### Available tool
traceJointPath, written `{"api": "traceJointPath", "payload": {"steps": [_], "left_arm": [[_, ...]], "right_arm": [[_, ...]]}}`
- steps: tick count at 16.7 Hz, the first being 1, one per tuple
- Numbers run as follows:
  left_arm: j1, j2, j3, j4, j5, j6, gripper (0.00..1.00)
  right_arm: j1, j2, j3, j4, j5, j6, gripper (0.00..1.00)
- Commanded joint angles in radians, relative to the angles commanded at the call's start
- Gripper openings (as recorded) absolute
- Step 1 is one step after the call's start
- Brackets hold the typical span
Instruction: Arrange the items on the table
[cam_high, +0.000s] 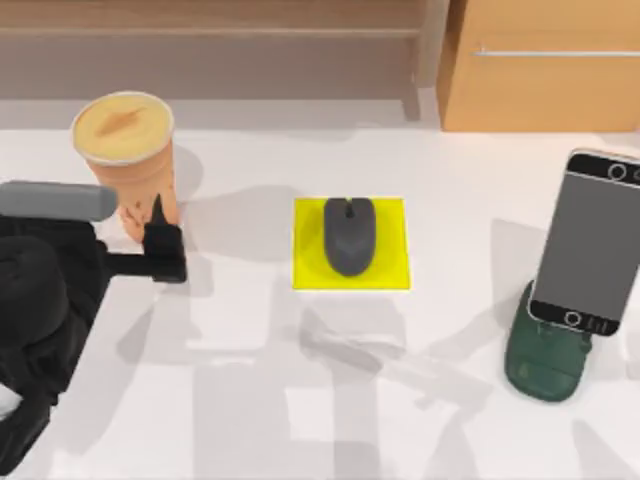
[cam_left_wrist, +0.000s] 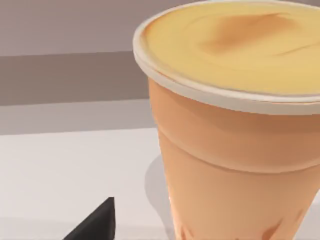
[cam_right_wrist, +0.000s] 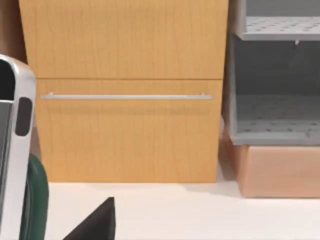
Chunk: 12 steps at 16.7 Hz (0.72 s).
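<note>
The tall orange cup with its pale yellow top stands upright at the table's back left, and it looms close in the left wrist view. My left gripper sits open just in front of the cup, toward its left; one dark fingertip shows beside the cup. The dark grey mouse lies on the yellow pad at mid-table. At the right, the smartphone leans in the dark green stand. A fingertip of my open right gripper shows near the phone's silver edge.
A light wooden cabinet with a metal handle stands behind the table at the back right, with grey shelving beside it. White tabletop stretches across the front.
</note>
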Motion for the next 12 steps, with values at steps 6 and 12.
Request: {"api": "traceJointPath", "payload": {"steps": [6, 12], "left_arm": [[-0.021, 0.335, 0.128, 0.289, -0.056, -0.007, 1.00], [-0.018, 0.377, 0.155, 0.333, -0.066, -0.008, 1.00]], "right_arm": [[0.000, 0.000, 0.000, 0.000, 0.000, 0.000, 1.00], [0.000, 0.000, 0.000, 0.000, 0.000, 0.000, 1.00]]}}
